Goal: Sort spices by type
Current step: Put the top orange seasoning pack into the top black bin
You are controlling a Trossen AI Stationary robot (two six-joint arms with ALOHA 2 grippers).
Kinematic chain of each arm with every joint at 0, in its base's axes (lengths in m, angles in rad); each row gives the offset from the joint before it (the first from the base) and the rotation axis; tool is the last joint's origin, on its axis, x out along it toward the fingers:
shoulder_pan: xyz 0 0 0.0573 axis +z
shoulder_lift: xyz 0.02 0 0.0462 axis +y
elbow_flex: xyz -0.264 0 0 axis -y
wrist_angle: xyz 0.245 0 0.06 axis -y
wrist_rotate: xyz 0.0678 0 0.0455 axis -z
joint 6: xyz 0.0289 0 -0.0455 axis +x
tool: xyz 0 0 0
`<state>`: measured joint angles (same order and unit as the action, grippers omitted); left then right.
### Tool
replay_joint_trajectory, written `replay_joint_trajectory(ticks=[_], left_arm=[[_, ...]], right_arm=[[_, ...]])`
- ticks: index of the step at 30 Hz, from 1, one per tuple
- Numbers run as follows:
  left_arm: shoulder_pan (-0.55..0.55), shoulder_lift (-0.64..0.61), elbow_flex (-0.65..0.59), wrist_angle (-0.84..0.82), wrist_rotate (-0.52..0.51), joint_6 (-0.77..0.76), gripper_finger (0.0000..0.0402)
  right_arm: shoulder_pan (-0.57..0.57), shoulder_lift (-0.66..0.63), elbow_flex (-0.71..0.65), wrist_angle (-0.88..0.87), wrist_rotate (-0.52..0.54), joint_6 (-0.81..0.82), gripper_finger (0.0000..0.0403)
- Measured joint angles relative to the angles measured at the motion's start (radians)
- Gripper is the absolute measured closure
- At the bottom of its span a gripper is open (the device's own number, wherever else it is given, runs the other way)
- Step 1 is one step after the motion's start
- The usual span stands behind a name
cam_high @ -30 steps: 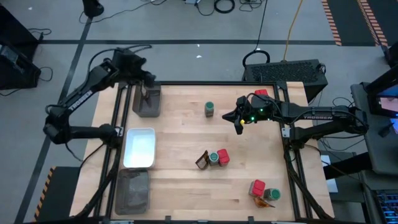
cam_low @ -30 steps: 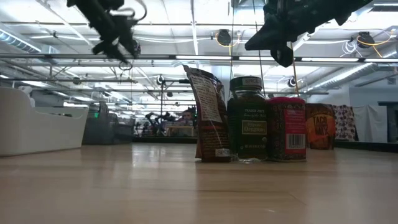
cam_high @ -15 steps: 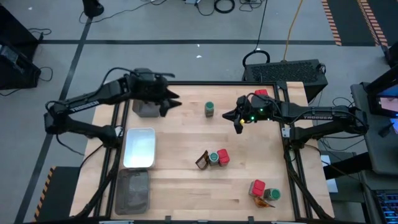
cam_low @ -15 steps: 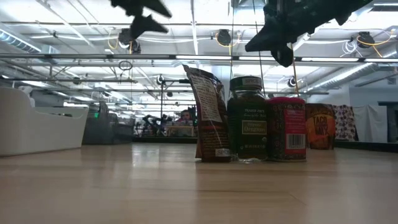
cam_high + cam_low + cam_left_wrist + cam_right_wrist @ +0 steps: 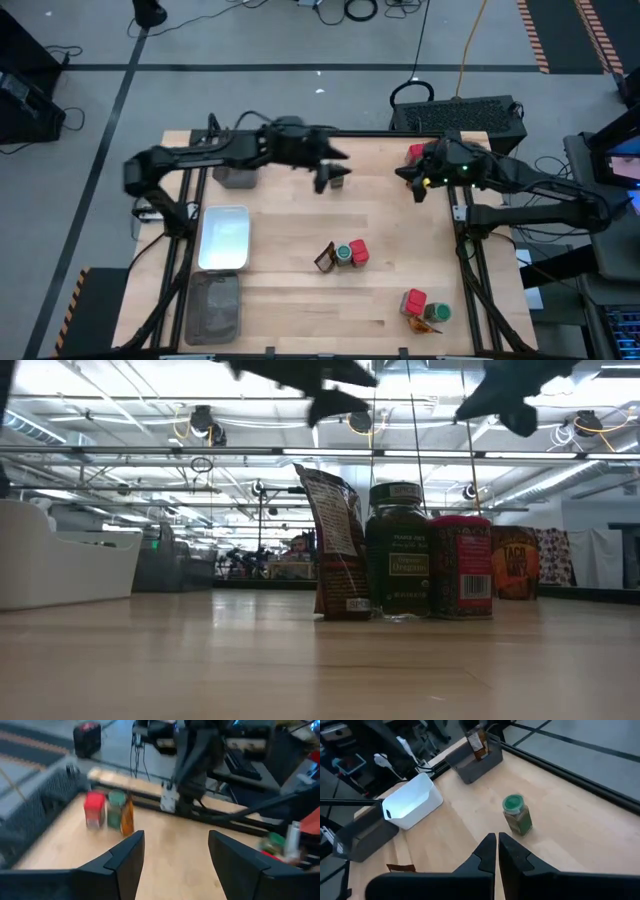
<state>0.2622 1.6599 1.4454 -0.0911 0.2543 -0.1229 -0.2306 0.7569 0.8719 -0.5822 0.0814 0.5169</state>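
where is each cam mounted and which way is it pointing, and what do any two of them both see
High view: overhead, straight down; both arms, left gripper by a lone green-lid jar.
Low view: table height, level at the sachet, jar and red packet trio; arms overhead.
Left wrist view: past its open fingers across the table.
Right wrist view: past shut fingers toward the white tray.
Shared: the right wrist view shows that same jar.

Pale wood-grain bench (image 5: 290,225); green-lidded jar (image 5: 344,252) beside red packet (image 5: 359,251) and brown sachet (image 5: 325,258); white tray (image 5: 224,238); grey trays (image 5: 213,307).
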Motion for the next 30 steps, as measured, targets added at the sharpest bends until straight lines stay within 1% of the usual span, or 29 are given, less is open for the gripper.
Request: replay_joint_trajectory(ticks=[4, 7, 9, 12, 14, 18, 21, 23, 24, 25, 30], left_arm=[[0.023, 0.184, 0.216, -0.006, 0.003, 0.099, 0.0179], [0.053, 0.320, 0.364, -0.058, 0.006, 0.133, 0.0179], [0.076, 0.407, 0.444, -0.082, 0.037, 0.134, 0.0179], [0.097, 0.524, 0.544, -0.073, 0.096, 0.129, 0.0179], [0.100, 0.595, 0.611, -0.057, 0.102, 0.130, 0.0179], [0.089, 0.728, 0.750, -0.011, 0.102, 0.130, 0.0179], [0.079, 0.818, 0.849, 0.012, 0.071, 0.130, 0.0179], [0.074, 0.872, 0.905, 0.023, 0.054, 0.130, 0.0179], [0.072, 0.889, 0.912, 0.040, 0.052, 0.129, 0.0179], [0.070, 0.898, 0.904, 0.078, 0.047, 0.130, 0.0179], [0.069, 0.943, 0.903, 0.087, 0.019, 0.118, 0.0179]], right_arm=[[0.000, -0.043, 0.000, -0.077, 0.000, 0.028, 0.0403], [0.000, -0.059, 0.000, -0.105, 0.007, 0.042, 0.0403], [0.000, -0.071, 0.000, -0.107, 0.022, 0.044, 0.0403], [0.000, -0.097, 0.000, -0.103, 0.042, 0.042, 0.0403], [0.000, -0.114, 0.000, -0.104, 0.061, 0.044, 0.0403], [0.000, -0.153, 0.000, -0.105, 0.065, 0.048, 0.0403], [0.000, -0.177, 0.000, -0.107, 0.065, 0.063, 0.0403], [0.000, -0.191, 0.000, -0.117, 0.065, 0.074, 0.0403], [0.000, -0.197, 0.000, -0.122, 0.060, 0.079, 0.0403], [0.000, -0.202, 0.000, -0.129, 0.055, 0.085, 0.0403], [0.000, -0.214, -0.001, -0.167, 0.049, 0.105, 0.0403]])
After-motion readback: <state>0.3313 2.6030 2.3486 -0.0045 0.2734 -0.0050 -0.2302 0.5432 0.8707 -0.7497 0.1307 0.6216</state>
